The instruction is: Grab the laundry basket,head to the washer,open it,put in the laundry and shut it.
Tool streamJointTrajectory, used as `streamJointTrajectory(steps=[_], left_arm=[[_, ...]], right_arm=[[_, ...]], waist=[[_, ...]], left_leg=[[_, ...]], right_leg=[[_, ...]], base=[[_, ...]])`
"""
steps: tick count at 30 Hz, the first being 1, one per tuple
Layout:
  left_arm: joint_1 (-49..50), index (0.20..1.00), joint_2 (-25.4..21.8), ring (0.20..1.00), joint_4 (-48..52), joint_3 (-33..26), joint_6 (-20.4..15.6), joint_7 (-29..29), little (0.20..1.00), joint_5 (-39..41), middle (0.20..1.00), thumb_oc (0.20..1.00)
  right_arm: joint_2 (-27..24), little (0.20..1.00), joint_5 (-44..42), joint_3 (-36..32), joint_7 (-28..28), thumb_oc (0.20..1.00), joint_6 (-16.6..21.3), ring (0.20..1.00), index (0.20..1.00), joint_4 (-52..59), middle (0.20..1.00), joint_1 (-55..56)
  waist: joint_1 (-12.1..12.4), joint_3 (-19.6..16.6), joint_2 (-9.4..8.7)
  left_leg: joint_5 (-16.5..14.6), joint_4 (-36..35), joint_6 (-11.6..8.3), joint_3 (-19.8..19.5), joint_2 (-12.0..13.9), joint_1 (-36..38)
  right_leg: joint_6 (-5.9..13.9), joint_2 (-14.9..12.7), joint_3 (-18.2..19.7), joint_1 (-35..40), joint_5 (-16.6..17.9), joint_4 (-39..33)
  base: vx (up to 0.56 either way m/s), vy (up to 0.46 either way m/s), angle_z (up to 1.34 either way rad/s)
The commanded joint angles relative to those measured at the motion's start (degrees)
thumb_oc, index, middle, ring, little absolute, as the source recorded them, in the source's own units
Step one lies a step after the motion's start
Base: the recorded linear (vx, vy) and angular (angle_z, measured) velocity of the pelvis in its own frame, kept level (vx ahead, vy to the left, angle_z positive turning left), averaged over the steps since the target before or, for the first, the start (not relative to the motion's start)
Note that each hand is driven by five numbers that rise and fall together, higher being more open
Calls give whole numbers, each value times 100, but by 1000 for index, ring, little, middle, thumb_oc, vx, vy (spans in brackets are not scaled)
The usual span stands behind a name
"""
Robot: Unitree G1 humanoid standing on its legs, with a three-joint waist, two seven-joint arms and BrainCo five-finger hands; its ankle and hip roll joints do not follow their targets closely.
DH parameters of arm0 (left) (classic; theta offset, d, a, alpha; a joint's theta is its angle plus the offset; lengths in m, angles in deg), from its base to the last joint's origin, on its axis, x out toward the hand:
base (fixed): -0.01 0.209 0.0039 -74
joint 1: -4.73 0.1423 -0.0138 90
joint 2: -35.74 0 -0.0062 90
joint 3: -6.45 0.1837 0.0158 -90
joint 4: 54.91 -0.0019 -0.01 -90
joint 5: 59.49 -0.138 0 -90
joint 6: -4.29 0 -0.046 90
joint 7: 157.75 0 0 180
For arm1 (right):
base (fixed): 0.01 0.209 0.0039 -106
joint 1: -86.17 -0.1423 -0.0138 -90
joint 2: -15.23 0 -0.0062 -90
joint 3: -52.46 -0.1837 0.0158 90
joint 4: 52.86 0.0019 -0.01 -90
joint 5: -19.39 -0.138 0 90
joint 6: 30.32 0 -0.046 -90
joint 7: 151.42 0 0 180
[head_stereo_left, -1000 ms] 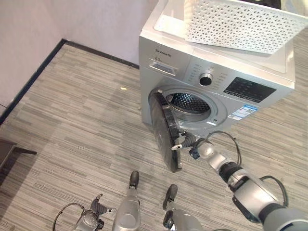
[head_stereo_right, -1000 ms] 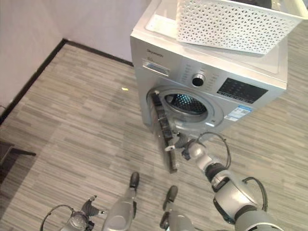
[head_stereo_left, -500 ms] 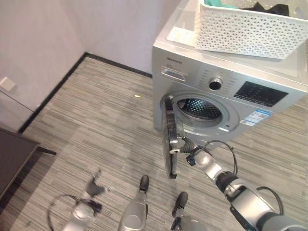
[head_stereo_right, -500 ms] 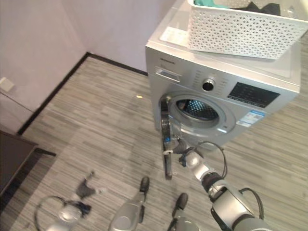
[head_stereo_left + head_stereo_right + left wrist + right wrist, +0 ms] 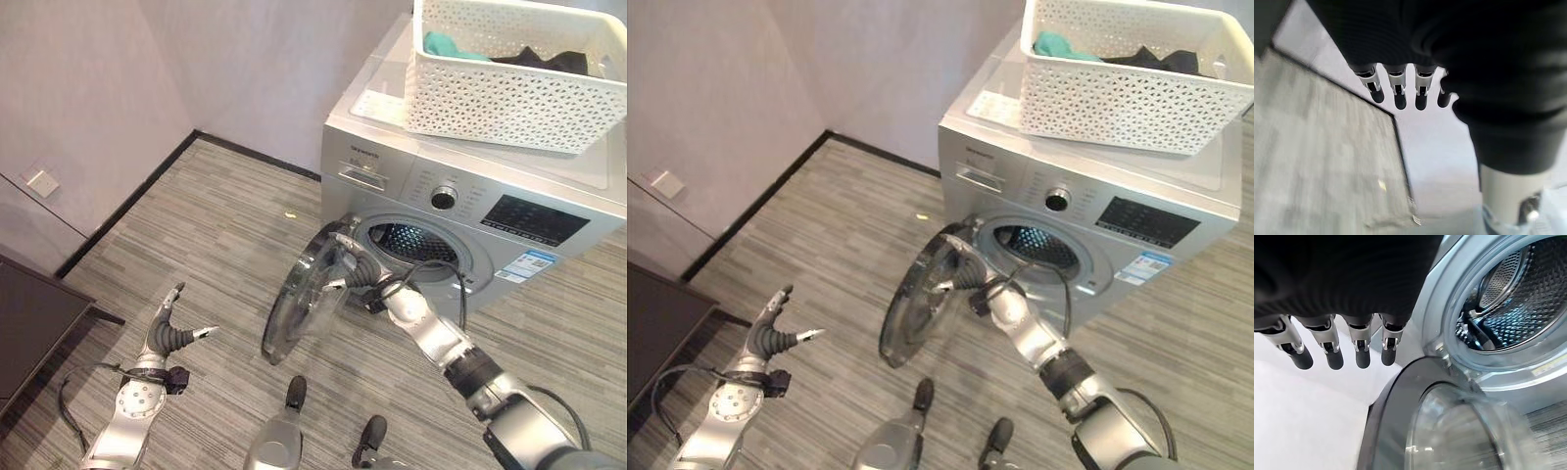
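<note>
Step in hand: you're opening washer [image 5: 470,196] door [image 5: 299,299]. Door swung wide to left, drum mouth [image 5: 416,243] exposed. Right hand [image 5: 355,271] at door's inner rim, fingers [image 5: 1327,350] straight, not curled round anything. Left hand [image 5: 174,331] spread, moving, low over floor [image 5: 196,245] at near left.

Laundry basket [image 5: 509,73] sits on washer top, far right, clothes inside.

Next, likely: draw right hand back, bring left hand to door.

Watch door edge just beside right forearm. Open floor left of door; wall [image 5: 118,88] well apart.
</note>
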Motion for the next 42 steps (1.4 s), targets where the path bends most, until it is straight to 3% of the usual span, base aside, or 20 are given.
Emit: streamJointTrajectory(steps=[1, 2, 3, 5, 9, 13, 17, 19, 22, 26, 32, 42], left_arm=[[-521, 1000, -170, 1000, 33, 640, -131, 555, 1000, 623, 1000, 1000], [-875, 1000, -94, 1000, -155, 1042, -70, 536, 1000, 406, 1000, 1000], [-920, 1000, -77, 1000, -196, 1083, -87, 526, 1000, 398, 1000, 1000], [-1594, 1000, 351, 1000, -1165, 1549, 54, 345, 1000, 17, 1000, 1000], [-2289, 1000, 755, 1000, -2288, 1708, 163, -46, 1000, -558, 1000, 1000], [-3352, 1000, 1113, 1000, -4482, 1591, 354, -687, 1000, -682, 1000, 1000], [-4177, 1000, 897, 1000, -5989, 1139, 412, -922, 1000, -249, 1000, 1000], [-4486, 1000, 561, 1000, -6465, 1041, 447, -952, 1000, -349, 1000, 1000], [-4716, 1000, 57, 1000, -6767, 875, 372, -838, 1000, -265, 1000, 1000], [-4763, 1000, -202, 1000, -6847, 748, 263, -879, 1000, -174, 1000, 1000], [-4781, 1000, -272, 1000, -6819, 836, 209, -844, 1000, -278, 1000, 1000], [-4808, 1000, -266, 1000, -6891, 868, 222, -879, 1000, -375, 1000, 1000]], right_arm=[[-48, 1000, -36, -187, 165, 1000, 277, 1000, 1000, 344, 1000, -79], [-140, 1000, -38, -356, 285, 1000, 313, 1000, 1000, 350, 1000, 176], [-160, 1000, -36, -383, 283, 1000, 310, 1000, 1000, 363, 1000, 190], [-286, 1000, -23, -711, 441, 1000, 301, 1000, 1000, 481, 1000, 649], [-327, 1000, -149, -1097, 687, 1000, 319, 1000, 1000, 364, 1000, 1178], [-283, 1000, -341, -1271, 861, 1000, 285, 1000, 1000, -65, 1000, 1758], [-146, 1000, -901, -1334, 804, 1000, 345, 1000, 1000, -815, 1000, 2114], [61, 1000, -1860, -1546, 707, 1000, 510, 1000, 1000, -1576, 1000, 2310], [239, 1000, -2919, -2016, 572, 1000, 746, 1000, 1000, -2727, 1000, 2279], [390, 1000, -3453, -2339, 497, 1000, 889, 1000, 1000, -3405, 1000, 2299], [392, 1000, -3309, -2320, 485, 1000, 809, 1000, 1000, -4228, 1000, 2085], [398, 1000, -3221, -2106, 447, 1000, 844, 1000, 1000, -3949, 1000, 1984]], waist=[[-145, 204, -369], [-313, 252, -392], [-282, 255, -383], [-546, 343, -443], [-838, 439, -539], [-1230, 622, -765], [-1497, 755, -982], [-1611, 800, -1119], [-1671, 827, -1269], [-1690, 829, -1323], [-1636, 755, -1278], [-1584, 739, -1257]], left_leg=[[-437, 2, 167, 104, -135, -74], [-421, 2, 188, 143, -139, -127], [-422, 2, 189, 149, -138, -129], [-449, 2, 224, 252, -138, -155], [-458, 2, 254, 376, -133, -208], [-426, 2, 245, 603, -71, -324], [-411, 2, 204, 734, 6, -407], [-385, 2, 174, 770, 42, -456], [-382, 2, 140, 764, 89, -537], [-402, 2, 134, 693, 92, -584], [-431, 2, 125, 607, 86, -637], [-420, 2, 115, 589, 118, -644]], right_leg=[[557, -750, 133, -14, 86, 3], [557, -747, 200, -109, 138, -3], [558, -747, 207, -116, 139, -1], [576, -742, 353, -248, 190, 5], [594, -730, 506, -406, 262, 5], [610, -669, 752, -697, 400, 4], [630, -617, 848, -849, 483, 0], [643, -589, 876, -913, 531, -5], [682, -582, 854, -978, 594, -10], [695, -588, 794, -985, 595, 2], [706, -614, 675, -964, 555, -9], [676, -583, 641, -968, 526, -16]], base=[[-53, 34, -11], [-53, 34, -18], [-75, 47, -31], [-49, 48, -33], [-23, 39, -30], [-46, 53, -37], [-32, 41, -29], [-15, 31, -22], [23, 11, -13], [32, 8, 3], [31, 6, 9], [2, 3, 3]])
